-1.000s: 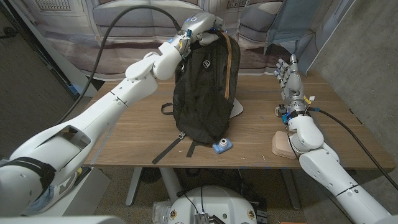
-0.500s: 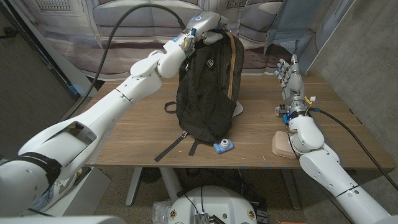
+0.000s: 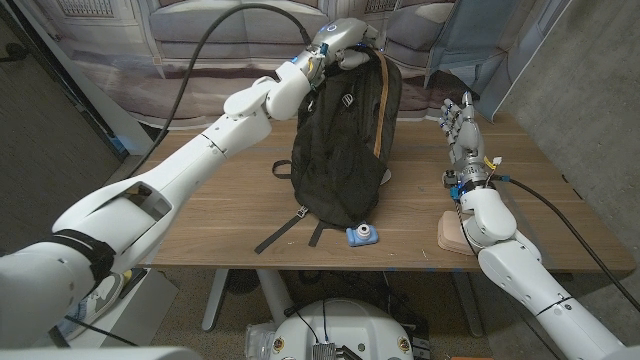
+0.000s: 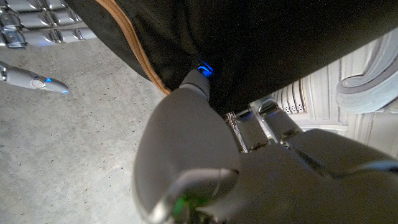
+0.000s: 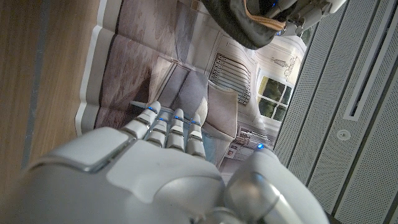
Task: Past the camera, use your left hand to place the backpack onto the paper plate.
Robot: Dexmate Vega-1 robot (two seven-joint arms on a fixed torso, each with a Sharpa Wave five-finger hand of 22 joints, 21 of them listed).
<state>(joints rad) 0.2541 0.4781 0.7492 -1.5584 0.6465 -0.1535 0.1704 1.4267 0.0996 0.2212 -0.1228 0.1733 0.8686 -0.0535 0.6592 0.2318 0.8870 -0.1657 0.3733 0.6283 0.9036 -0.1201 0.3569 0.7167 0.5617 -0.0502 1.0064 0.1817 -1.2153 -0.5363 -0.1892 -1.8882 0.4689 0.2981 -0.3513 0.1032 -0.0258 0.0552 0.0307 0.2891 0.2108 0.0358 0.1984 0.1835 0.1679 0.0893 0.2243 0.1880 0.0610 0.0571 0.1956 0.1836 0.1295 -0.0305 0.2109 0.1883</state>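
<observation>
My left hand (image 3: pixel 335 42) grips the top of the black backpack (image 3: pixel 343 150) and holds it up over the middle of the table, with its straps trailing on the wood. The left wrist view has the same hand (image 4: pixel 205 155) pressed into the dark fabric of the backpack (image 4: pixel 261 43) beside a tan zip line. A white paper plate (image 3: pixel 386 176) peeks out from behind the bag's right side. A small blue camera (image 3: pixel 362 235) lies on the table in front of the bag. My right hand (image 3: pixel 462 125) stands upright at the table's right side, fingers straight, holding nothing.
A pale wooden block (image 3: pixel 452 232) lies near the table's (image 3: pixel 220 200) front right edge, beside my right forearm. A black cable arcs above my left arm. In the right wrist view my right hand (image 5: pixel 161 162) points toward a printed backdrop, where the backpack (image 5: pixel 249 18) also shows.
My left hand has carried the backpack to the right, so the bag now covers more of the paper plate. The right hand has stayed about where it was.
</observation>
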